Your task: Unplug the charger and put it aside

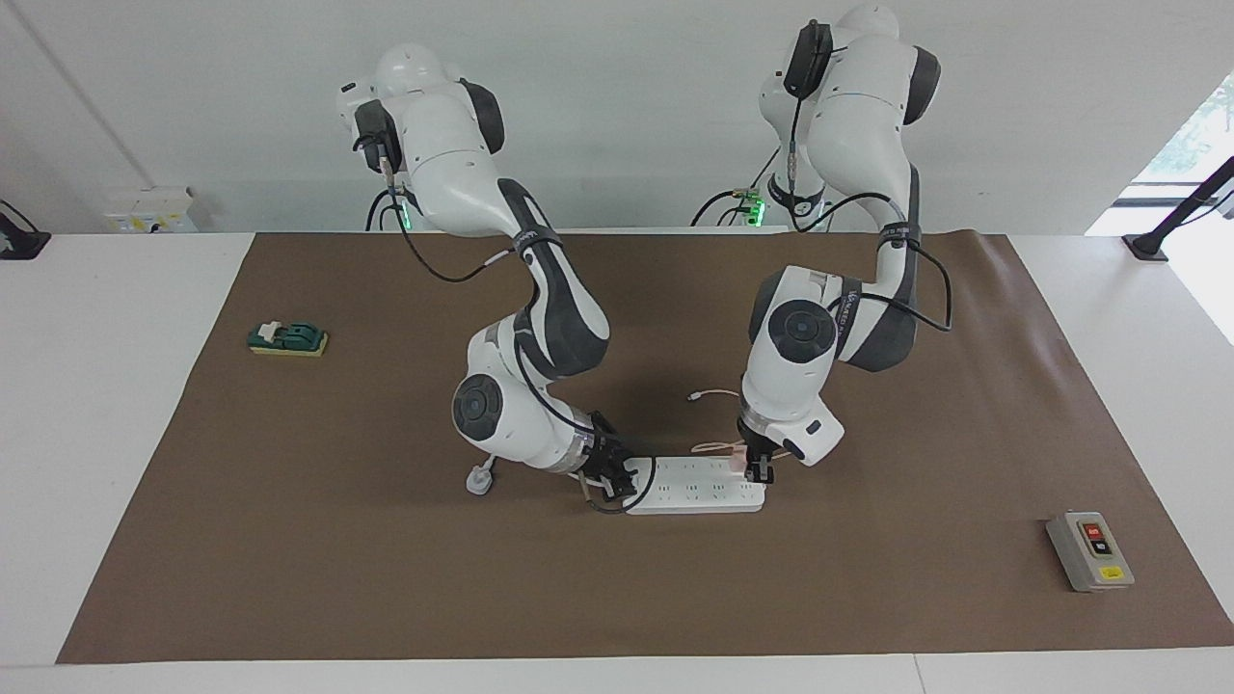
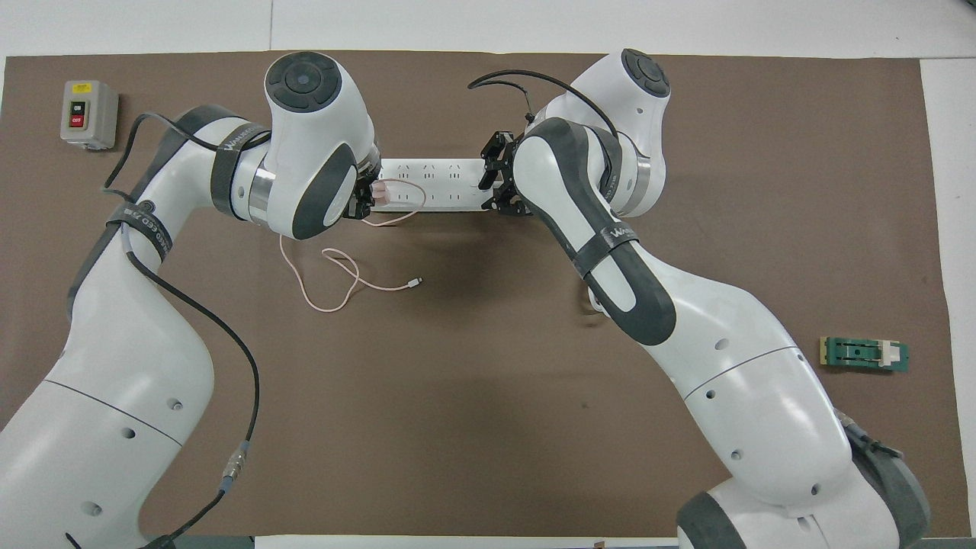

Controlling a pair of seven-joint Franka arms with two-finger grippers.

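The charger (image 1: 738,462), a small, light, stiff cube, sits plugged in the strip (image 1: 694,485), with the left gripper (image 1: 757,470) closing on its sides, while the right gripper (image 1: 609,479) is part open at the strip's other end.

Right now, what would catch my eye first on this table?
Two white arms meet over a white power strip mid-mat. The left gripper is closing on the pink charger plugged in at one end; the right gripper is part open at the other end. A grey button box sits apart.
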